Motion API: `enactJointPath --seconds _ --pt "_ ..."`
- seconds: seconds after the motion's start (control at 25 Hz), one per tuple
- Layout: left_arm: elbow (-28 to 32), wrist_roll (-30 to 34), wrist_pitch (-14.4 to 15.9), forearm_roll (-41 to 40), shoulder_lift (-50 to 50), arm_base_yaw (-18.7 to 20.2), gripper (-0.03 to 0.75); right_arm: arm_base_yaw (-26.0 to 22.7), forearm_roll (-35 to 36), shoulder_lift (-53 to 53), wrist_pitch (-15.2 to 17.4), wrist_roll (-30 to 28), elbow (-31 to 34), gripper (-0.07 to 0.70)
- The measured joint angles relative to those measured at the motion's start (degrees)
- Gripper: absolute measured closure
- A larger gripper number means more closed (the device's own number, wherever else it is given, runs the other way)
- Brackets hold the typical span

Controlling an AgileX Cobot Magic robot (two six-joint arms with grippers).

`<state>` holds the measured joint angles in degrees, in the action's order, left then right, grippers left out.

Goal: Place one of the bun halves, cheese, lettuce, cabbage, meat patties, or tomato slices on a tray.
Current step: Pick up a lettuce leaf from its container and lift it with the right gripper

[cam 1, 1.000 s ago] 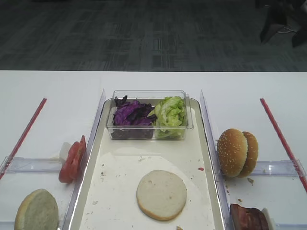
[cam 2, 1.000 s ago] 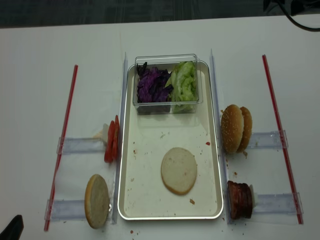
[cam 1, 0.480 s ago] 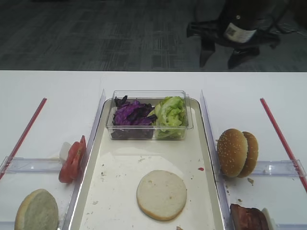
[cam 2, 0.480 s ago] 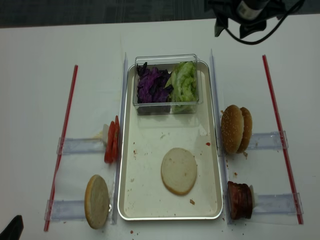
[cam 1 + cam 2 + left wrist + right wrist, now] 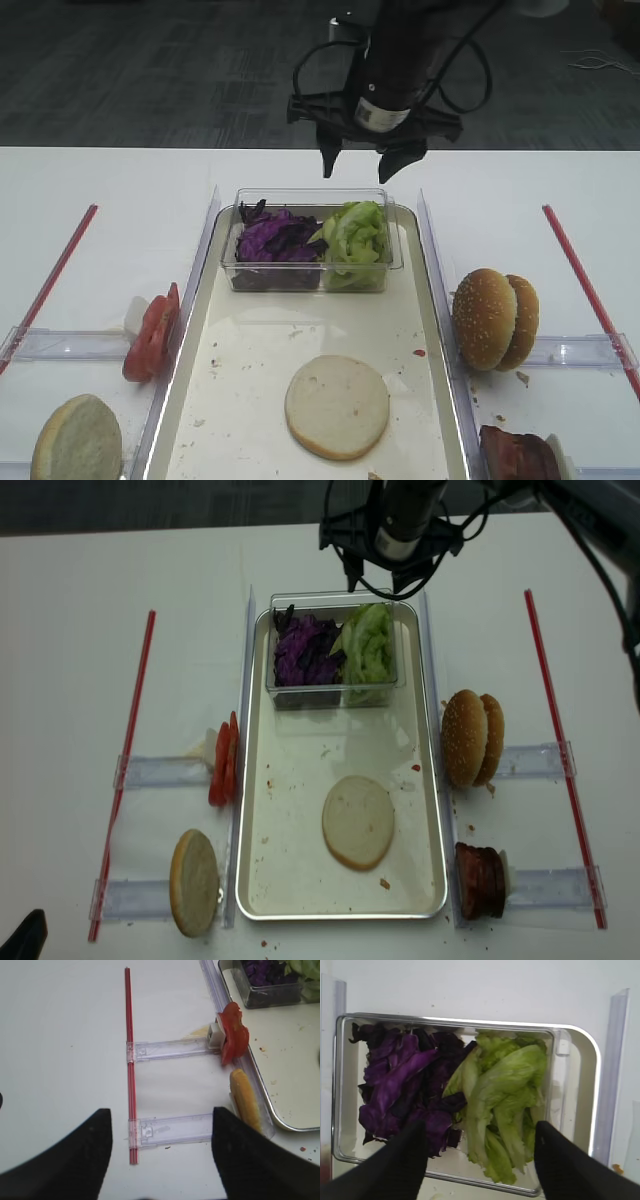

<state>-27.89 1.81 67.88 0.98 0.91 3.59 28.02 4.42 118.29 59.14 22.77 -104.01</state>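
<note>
Lettuce (image 5: pixel 505 1105) sat in the clear tub (image 5: pixel 311 240) at the tray's (image 5: pixel 200 400) far end, beside purple cabbage (image 5: pixel 405 1090); right gripper (image 5: pixel 362 160) hung above it, jaws wide, empty; its white label was unreadable; meat patties (image 5: pixel 518 455) were cut off at the frame edge.

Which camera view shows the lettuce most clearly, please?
The right wrist view is best: the lettuce fills the frame from directly above, each leaf visible beside the cabbage in the clear tub. Both exterior high views show it smaller inside the tub. The left wrist view catches only a green edge.
</note>
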Motion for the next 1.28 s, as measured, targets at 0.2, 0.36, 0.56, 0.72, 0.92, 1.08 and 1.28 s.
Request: enactJointPath --seconds 0.2,0.36,0.56,0.72,0.92,1.08,1.28 --pt "0.0 0.0 0.0 0.0 0.0 0.0 0.303 1.2 -0.2 3.4 0.2 2.3 -1.6 0.164" --pt "0.0 0.0 0.0 0.0 0.0 0.0 0.303 1.4 -0.2 5.6 0.4 3.5 -1.8 0.164" --pt "0.0 0.0 0.0 0.0 0.0 0.0 0.303 2.1 -0.3 6.9 -0.3 5.5 -2.0 0.164" --pt "0.0 0.0 0.0 0.0 0.0 0.0 0.303 2.7 -0.5 8.4 -1.1 6.5 -2.0 0.164" --pt "0.0 0.0 0.0 0.0 0.0 0.0 0.303 2.7 -1.1 10.3 -1.3 7.2 -2.0 0.164" --pt "0.0 0.0 0.0 0.0 0.0 0.0 0.303 2.7 -1.4 11.0 -1.3 7.3 -2.0 0.164" --pt "0.0 0.0 0.0 0.0 0.0 0.0 0.303 2.7 -1.7 11.6 -1.2 7.4 -2.2 0.165"
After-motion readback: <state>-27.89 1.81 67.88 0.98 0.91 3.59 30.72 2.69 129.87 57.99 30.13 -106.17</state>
